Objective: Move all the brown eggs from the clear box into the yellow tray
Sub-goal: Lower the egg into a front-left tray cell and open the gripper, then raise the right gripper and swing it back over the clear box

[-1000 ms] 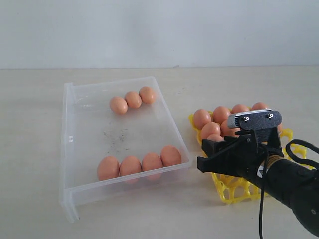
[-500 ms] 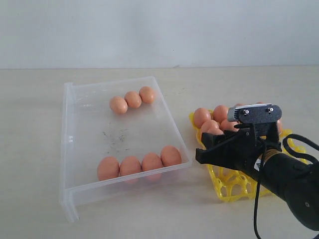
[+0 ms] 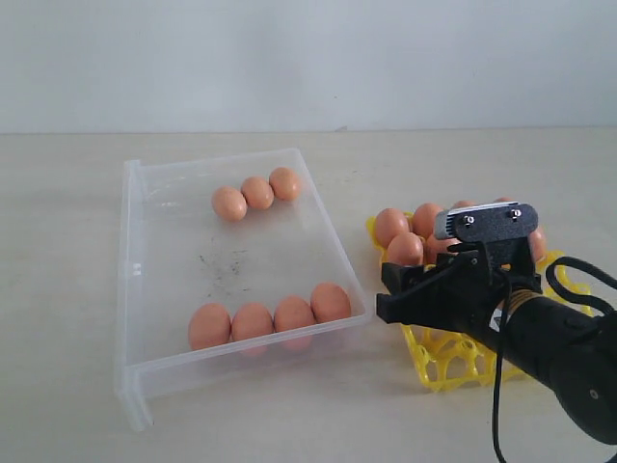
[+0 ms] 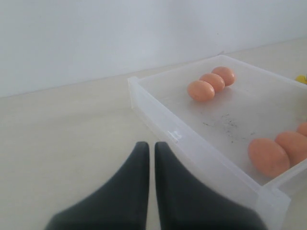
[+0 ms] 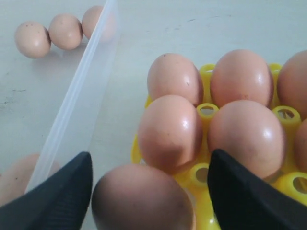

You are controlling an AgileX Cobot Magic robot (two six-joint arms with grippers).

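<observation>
Standing wide apart, the right fingers (image 5: 240, 196) flank 1 brown egg (image 5: 141, 199) at the edge of the yellow tray (image 3: 453, 362) that faces the clear box (image 3: 128, 280). A gap shows between the egg and 1 finger. On the other side the finger is so close that I cannot tell whether they touch. Nothing is pinched.

The left fingers (image 4: 129, 191) are pressed together with only a thin slit between them, hold nothing, and hang over the bare desk (image 3: 58, 241) just outside a corner of the box. Both pairs are matte black and taper to blunt tips.

The brown eggs (image 3: 256, 192) are smooth, oval and orange-tan with a faint sheen. 7 lie in the box: 3 touching in a slanted row near its far wall, 4 side by side against its near wall. The others sit upright in the tray's cells, partly hidden in the exterior view by the right arm.

The box is thin, see-through plastic, shallow and rectangular, with a rim and dark specks on its floor. The tray is glossy bright yellow plastic, an open lattice of round rings, lying on the pale desk just right of the box.
</observation>
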